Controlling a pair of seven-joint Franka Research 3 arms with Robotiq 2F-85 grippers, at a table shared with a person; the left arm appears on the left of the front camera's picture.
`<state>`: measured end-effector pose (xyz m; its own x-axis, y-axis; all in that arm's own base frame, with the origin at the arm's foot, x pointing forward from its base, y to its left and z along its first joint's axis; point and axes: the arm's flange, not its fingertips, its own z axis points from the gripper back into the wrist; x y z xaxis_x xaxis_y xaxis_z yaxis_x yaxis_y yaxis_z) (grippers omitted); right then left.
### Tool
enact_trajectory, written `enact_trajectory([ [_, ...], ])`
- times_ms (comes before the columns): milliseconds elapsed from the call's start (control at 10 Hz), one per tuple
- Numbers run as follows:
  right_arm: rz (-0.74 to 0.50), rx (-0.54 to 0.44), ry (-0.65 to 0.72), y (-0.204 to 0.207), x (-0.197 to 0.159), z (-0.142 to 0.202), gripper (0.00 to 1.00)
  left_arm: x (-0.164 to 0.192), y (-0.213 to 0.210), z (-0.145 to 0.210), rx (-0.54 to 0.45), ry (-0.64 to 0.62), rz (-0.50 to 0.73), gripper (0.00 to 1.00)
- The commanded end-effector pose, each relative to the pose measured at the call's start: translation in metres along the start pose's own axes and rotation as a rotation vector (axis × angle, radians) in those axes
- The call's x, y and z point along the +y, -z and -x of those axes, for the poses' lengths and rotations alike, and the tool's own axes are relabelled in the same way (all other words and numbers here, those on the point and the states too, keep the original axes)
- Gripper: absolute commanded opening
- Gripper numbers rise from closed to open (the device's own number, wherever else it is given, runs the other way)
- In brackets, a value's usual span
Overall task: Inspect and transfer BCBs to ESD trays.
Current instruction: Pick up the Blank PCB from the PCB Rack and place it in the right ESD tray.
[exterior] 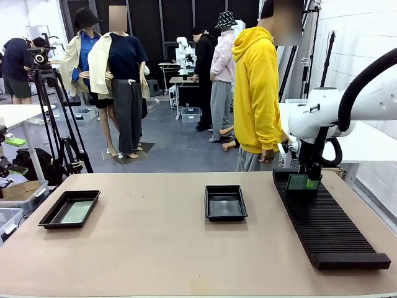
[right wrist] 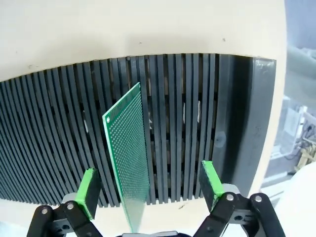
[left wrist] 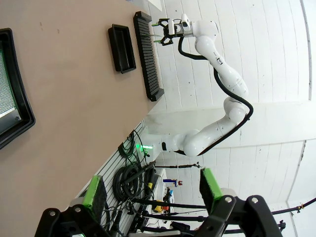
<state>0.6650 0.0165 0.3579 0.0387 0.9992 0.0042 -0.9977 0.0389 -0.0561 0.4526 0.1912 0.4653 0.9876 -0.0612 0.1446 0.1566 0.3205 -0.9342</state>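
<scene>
Straddling upright BCB (right wrist: 127, 158) in ribbed rack (right wrist: 192, 118), right pincer (right wrist: 148, 170) released, left pincer (left wrist: 152, 177) too

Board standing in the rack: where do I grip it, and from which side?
Take the board by its free top edge, from straight above, a pad on each flat face. It stands on edge in a rack slot, so ribs hem in its lower part.

front: across table (exterior: 155, 248) to person (exterior: 255, 93) | left wrist: rolled, distant | right wrist: close above rack (right wrist: 197, 98) | shared: rack
</scene>
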Motion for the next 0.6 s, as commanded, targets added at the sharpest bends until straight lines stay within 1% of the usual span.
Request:
enact_trajectory([
  [0,0.016,-0.025,-0.005,-0.0028,0.0108,0.0056,1.0,-0.0008,-0.0015,0.0002,-0.006,0.002,-0.011,1.0],
  [200,0.018,-0.024,0.01,-0.0071,0.011,0.0112,1.0,-0.0008,-0.0015,0.0002,-0.006,0.002,-0.011,1.0],
  [500,0.017,-0.019,0.004,-0.0111,0.0095,0.0089,1.0,-0.0008,-0.0015,0.0002,-0.006,0.002,-0.011,1.0],
])
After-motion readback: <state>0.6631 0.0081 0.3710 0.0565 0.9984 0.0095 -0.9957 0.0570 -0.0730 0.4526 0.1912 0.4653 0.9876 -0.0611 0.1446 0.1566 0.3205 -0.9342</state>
